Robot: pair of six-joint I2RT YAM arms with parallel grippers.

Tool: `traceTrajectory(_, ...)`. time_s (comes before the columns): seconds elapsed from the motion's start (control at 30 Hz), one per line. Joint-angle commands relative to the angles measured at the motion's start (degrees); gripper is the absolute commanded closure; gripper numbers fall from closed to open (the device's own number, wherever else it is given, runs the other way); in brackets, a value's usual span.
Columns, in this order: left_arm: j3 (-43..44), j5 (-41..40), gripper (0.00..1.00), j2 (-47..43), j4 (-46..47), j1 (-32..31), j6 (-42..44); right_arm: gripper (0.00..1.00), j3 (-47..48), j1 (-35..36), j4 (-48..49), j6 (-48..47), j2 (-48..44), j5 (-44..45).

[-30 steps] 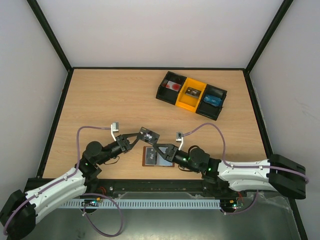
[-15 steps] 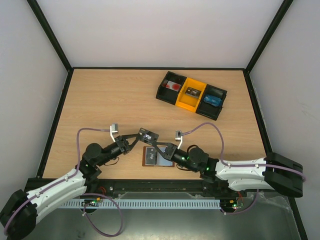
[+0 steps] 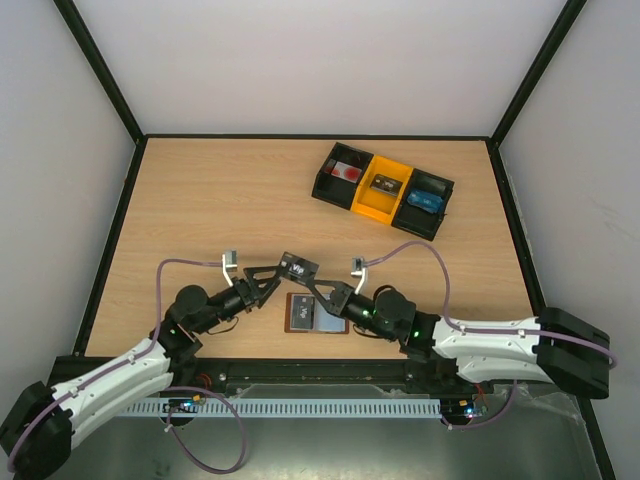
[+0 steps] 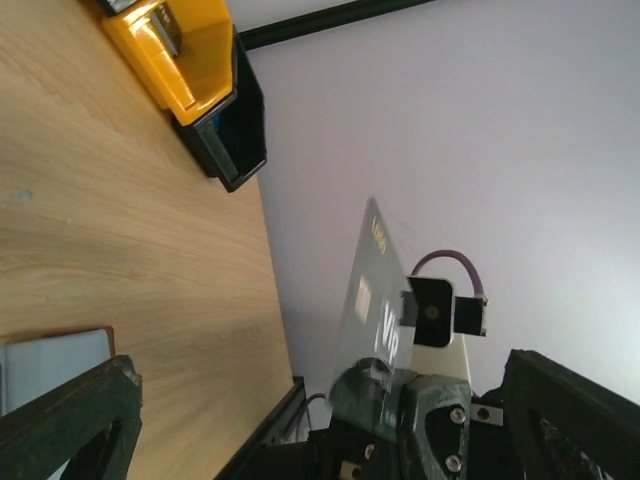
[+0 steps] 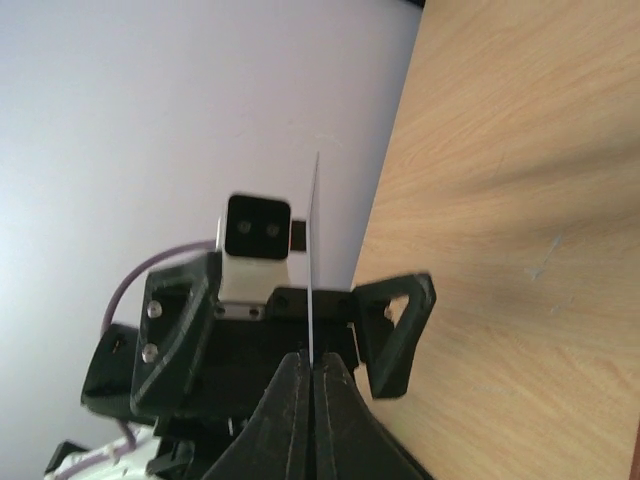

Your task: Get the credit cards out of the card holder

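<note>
The brown card holder (image 3: 297,313) lies open on the table between the arms, a dark credit card (image 3: 327,312) lying in it. Its corner shows in the left wrist view as well, card holder (image 4: 60,333). A second, dark credit card (image 3: 297,266) marked "VIP" hangs in the air above it, credit card (image 4: 378,290). My right gripper (image 3: 313,285) is shut on this card's lower edge, and the right wrist view has the card (image 5: 314,240) edge-on between the pads (image 5: 298,400). My left gripper (image 3: 271,284) stands open, one finger on each side of the card, not touching it.
A tray of bins (image 3: 383,190), black and yellow with small items inside, stands at the back right, tray (image 4: 200,70). Black frame rails border the table, and the arm bases sit at the near edge.
My right gripper closed on the dark card in the air, then my left gripper opened and let go of it. The card has stayed at about the same height above the holder.
</note>
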Motion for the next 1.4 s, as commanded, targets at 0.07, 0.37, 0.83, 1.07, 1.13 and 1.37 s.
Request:
traceTrajectory(0.07, 3.17, -2.18, 0.00, -2.82, -10.09, 0.27, 3.71, 0.98, 3.88, -7.78, -13.48, -4.97, -5.98, -1.58)
traceTrajectory(0.37, 6.44, -2.46, 0.00, -2.56, -19.32, 0.26, 10.54, 0.98, 12.46, -27.12, -35.76, -15.02, -12.11, -7.00)
traceTrajectory(0.83, 20.90, 2.79, 0.00, 5.10, -38.49, 0.58, 32.01, 0.98, 27.88, -53.57, -45.50, -25.61, 6.70, -21.00)
traceTrajectory(1.07, 21.85, 6.20, 0.00, 8.65, -40.01, 1.52, 34.63, 0.98, 37.51, -57.34, -49.14, -29.11, 17.86, -17.84)
traceTrajectory(1.13, 21.65, 5.29, 0.00, 9.47, -41.00, 1.87, 35.04, 0.98, 40.40, -57.50, -49.45, -29.37, 21.45, -17.75)
traceTrajectory(1.37, 18.69, 7.18, 0.00, 9.38, -37.63, 2.86, 33.41, 0.98, 51.40, -59.10, -55.33, -30.60, 33.57, -14.27)
